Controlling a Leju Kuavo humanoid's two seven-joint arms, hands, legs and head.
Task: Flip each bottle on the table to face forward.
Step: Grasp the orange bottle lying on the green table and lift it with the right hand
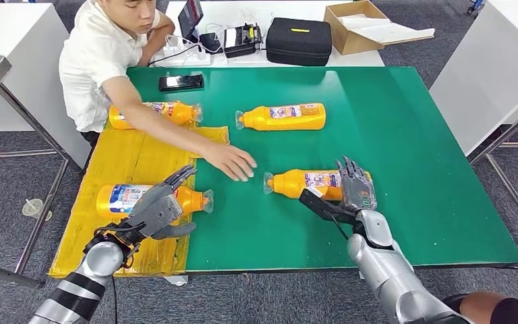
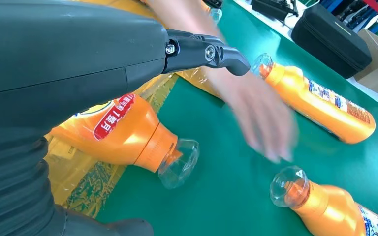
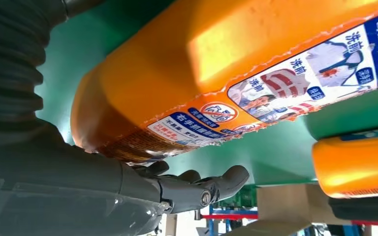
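Four orange bottles lie on their sides on the green table. My left hand rests over the near-left bottle, fingers stretched out toward its clear cap. The left wrist view shows this bottle under my hand. My right hand stands at the base end of the near-right bottle, fingers pointing forward, thumb spread along its near side. In the right wrist view that bottle lies close against my fingers. Two more bottles lie farther back, one in the middle, one at the left.
A person sits at the far left, arm reaching across, hand moving above the table between the near bottles. A yellow mat covers the left side. A phone, black case and cardboard box lie at the back.
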